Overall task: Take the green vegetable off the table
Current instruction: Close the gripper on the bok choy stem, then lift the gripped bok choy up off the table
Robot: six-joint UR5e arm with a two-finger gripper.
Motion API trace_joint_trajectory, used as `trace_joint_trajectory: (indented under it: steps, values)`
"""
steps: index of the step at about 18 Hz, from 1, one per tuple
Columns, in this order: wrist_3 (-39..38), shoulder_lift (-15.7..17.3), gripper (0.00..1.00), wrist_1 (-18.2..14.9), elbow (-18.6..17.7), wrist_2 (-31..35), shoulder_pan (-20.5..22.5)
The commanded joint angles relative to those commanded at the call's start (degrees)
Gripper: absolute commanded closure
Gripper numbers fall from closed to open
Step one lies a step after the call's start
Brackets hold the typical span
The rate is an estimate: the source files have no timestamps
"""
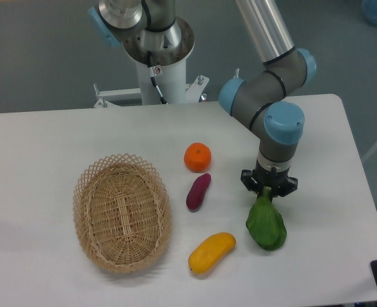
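Observation:
The green vegetable (266, 225) lies at the right of the white table (47, 147), its dark leafy body toward the front edge and its pale stem end pointing back under the arm. My gripper (268, 190) comes straight down over that stem end, and its fingers are drawn in tight on both sides of the stem. The leaf body looks slightly tilted compared with lying flat; I cannot tell whether it still touches the tabletop.
A woven wicker basket (122, 212) sits at the left. An orange (197, 157), a purple eggplant-like piece (198, 191) and a yellow oblong fruit (212, 252) lie between the basket and the vegetable. The table's right edge runs well clear of the vegetable.

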Motion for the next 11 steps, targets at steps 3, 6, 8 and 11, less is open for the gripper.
trace_joint_trajectory:
  steps: [3,6,8,11]
  values:
    - [0.62,1.58,0.71,-0.35,3.42,0.09,-0.09]
    - [0.62,3.34,0.7,-1.58,7.47,-0.09,-2.1]
    - [0.62,5.7,0.71,-3.16,8.35,-0.52,-2.37]
    - [0.7,9.14,0.7,-5.88,8.88,-1.31,-2.46]
